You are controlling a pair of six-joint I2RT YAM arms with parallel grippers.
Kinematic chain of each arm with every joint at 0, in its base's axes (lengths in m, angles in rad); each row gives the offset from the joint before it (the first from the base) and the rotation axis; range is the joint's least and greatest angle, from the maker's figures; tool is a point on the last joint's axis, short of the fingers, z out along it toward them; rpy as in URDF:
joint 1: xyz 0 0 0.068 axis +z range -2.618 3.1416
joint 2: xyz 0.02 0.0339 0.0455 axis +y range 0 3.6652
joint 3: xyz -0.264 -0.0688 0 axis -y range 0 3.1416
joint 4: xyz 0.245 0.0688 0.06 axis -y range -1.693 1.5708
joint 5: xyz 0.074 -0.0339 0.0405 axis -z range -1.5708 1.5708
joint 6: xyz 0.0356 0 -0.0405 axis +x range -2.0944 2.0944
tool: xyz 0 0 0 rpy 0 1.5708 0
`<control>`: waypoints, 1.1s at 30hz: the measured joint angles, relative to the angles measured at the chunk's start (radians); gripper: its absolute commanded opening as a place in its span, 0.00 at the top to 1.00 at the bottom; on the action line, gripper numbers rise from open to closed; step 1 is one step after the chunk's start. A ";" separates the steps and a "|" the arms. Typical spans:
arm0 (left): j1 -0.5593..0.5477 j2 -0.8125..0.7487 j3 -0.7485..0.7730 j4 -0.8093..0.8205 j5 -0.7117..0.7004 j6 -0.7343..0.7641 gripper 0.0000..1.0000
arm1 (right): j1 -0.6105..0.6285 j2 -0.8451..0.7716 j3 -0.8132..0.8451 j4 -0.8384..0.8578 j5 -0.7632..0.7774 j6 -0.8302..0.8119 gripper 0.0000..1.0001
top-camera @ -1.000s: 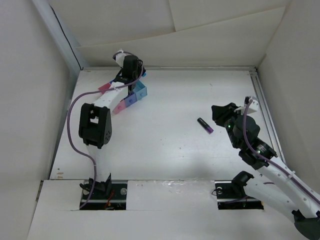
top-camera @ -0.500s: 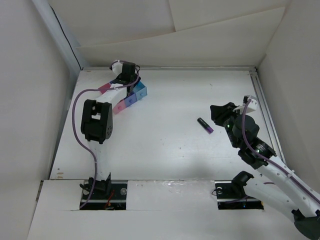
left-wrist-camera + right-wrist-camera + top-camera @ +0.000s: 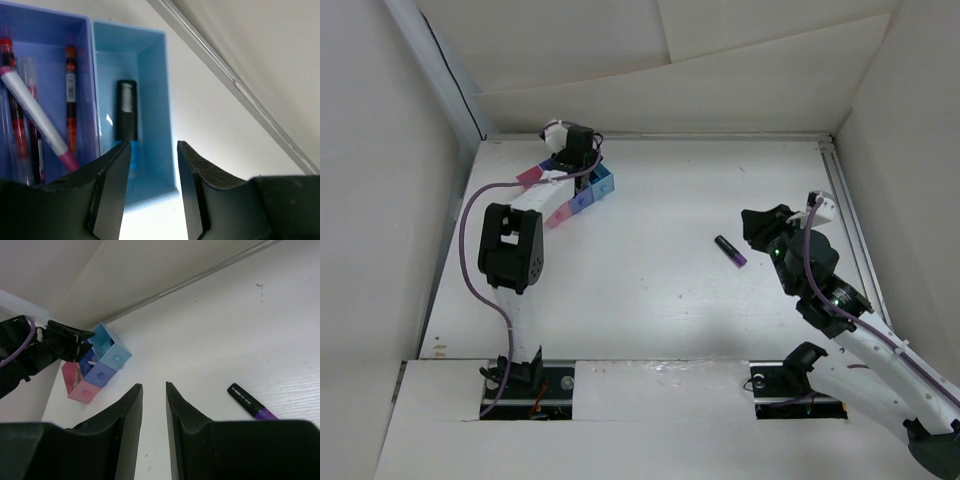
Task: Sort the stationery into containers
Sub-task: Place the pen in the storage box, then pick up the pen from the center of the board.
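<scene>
**Plastic marker loose near the right edge, both pincers empty**

White table (image 3: 650, 300) carries the row of three joined bins (image 3: 582, 198) at its far-left corner: pink, medium blue and light blue. The left gripper (image 3: 153, 147) hangs over the light blue bin (image 3: 157, 100) with its jaws parted and nothing between them. The right gripper (image 3: 153, 386) sits near the right edge, its jaws a narrow gap apart and also empty.

One dark marker (image 3: 730, 251) with a purple end lies flat on the bare table just beside the right gripper. It looks light, rigid and smooth, so it is likely to roll or slip. A pinch across the middle of the barrel seems safest.

A second dark marker (image 3: 126, 110) already rests in the light blue bin, and thin pens (image 3: 71, 95) lie in the medium blue bin (image 3: 50, 30).
</scene>
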 measured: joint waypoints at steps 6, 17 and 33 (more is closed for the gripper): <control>-0.201 -0.131 -0.084 0.055 -0.103 0.108 0.63 | 0.000 -0.029 0.000 0.000 0.040 0.000 0.91; -0.735 -0.030 -0.118 0.130 -0.146 0.132 0.63 | 0.000 -0.110 -0.002 0.000 0.132 0.015 0.92; -0.842 0.299 0.268 -0.076 -0.194 0.152 0.58 | 0.000 -0.102 -0.002 -0.002 0.125 0.024 0.74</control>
